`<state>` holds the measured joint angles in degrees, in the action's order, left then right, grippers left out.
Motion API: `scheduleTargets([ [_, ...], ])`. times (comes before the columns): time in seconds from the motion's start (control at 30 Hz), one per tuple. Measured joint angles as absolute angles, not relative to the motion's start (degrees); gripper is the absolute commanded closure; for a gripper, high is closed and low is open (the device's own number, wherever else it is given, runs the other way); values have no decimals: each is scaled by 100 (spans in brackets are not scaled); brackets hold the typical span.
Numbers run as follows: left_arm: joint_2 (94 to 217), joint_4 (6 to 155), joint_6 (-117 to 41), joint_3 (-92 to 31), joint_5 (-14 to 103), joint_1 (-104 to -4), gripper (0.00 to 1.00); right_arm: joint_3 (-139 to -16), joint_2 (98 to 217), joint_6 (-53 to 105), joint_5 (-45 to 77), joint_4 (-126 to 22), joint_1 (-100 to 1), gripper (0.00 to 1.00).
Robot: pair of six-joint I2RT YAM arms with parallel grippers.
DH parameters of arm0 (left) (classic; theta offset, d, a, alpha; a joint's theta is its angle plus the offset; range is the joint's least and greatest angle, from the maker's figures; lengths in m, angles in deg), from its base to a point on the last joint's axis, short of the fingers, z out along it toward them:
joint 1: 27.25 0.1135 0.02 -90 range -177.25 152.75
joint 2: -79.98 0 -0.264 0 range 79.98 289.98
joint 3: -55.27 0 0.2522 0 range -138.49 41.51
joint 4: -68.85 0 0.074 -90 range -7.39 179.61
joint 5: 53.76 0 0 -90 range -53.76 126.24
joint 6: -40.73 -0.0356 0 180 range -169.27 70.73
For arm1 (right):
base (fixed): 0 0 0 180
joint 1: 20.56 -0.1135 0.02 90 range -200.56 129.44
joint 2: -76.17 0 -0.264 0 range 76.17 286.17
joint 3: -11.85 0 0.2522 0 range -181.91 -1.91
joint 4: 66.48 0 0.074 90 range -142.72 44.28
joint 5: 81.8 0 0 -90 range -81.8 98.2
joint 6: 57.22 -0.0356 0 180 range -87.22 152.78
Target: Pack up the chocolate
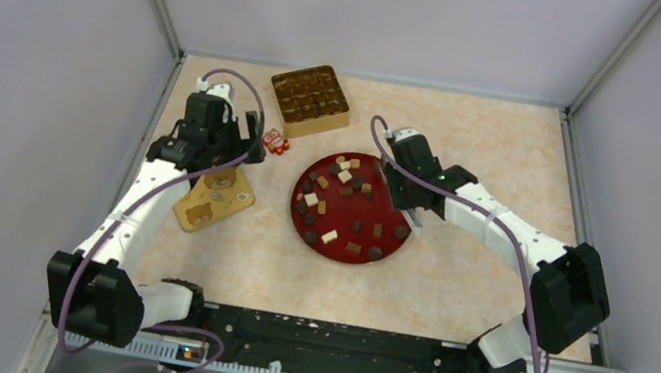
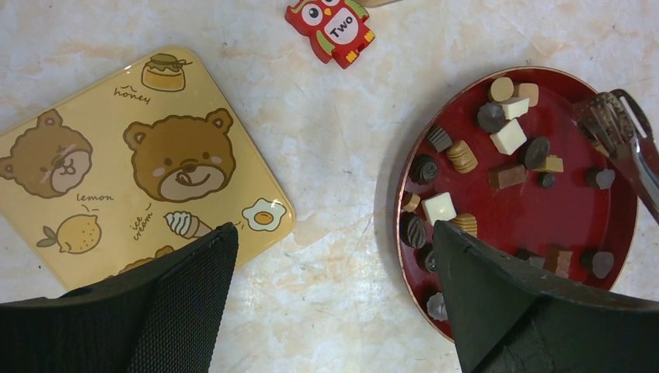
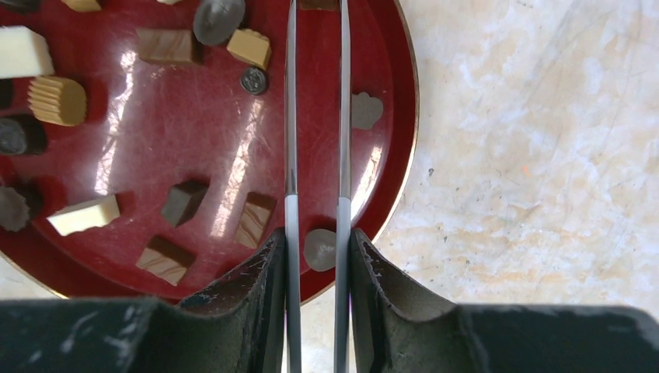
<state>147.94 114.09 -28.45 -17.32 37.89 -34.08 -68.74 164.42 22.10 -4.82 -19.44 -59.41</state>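
**Chocolate** (image 3: pixel 169 47): many small pieces in dark, striped brown, caramel and cream-white. Shapes are cubes, ribbed rounds and domes. All, or all but one, lie loose on the red plate (image 3: pixel 186 132) at mid-worktop, mostly apart from one another.

**Plate:** round with a gilt rim. Bare worktop (image 1: pixel 474 150) lies wide to its right and on its near side.

**Tongs** (image 3: pixel 289 116): two thin metal blades reaching over the plate's right part. Whether the tips grip a piece cannot be told.

**Right end effector** (image 3: pixel 315 245): narrow, clamped on the tongs, above the plate's right rim.

**Left end effector** (image 2: pixel 334 311): wide, holding nothing, over the bare strip between plate and lid (image 2: pixel 140 171).

**Lid:** tan, bear-printed, flat, left of the plate and apart from it.

**Box** (image 1: pixel 310 100): gold, gridded, far-left of the plate and apart from it.

**Owl piece** (image 2: pixel 330 23): red, lying between box and lid.
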Motion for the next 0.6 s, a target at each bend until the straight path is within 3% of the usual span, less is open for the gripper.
scheduleTargets([
  [0.37,14794,11420,-2817,-1761,3715,-3408,1,-8032,16466,2254,-405,-1927,-6107,100],
  [0.6,14792,11442,-2791,-1846,3511,-3408,1,-9134,17253,2269,-38,-2471,-6182,100],
])
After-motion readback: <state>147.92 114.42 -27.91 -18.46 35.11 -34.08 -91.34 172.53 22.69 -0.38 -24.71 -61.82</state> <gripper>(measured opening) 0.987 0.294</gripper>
